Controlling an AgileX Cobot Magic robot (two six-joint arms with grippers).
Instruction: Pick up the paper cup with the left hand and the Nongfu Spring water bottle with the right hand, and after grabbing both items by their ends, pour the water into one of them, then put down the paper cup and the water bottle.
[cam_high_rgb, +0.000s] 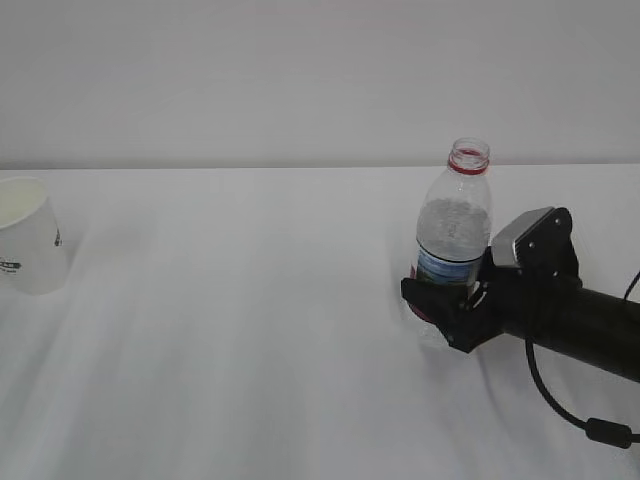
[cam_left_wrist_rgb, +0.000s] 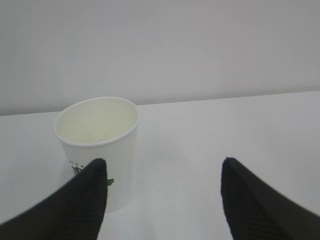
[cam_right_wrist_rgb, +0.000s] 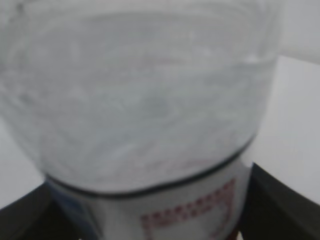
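The paper cup stands upright at the table's far left, white with small dark green marks. In the left wrist view the cup sits just beyond my left finger, which covers its lower side; its inside looks empty. My left gripper is open wide with only bare table between its fingers. It is out of the exterior view. The uncapped Nongfu Spring water bottle stands upright on the table. My right gripper straddles its labelled lower part with jaws wide. The bottle fills the right wrist view.
The white table runs back to a plain pale wall. The right arm reaches in low from the right edge, with a black cable looping onto the table beneath it.
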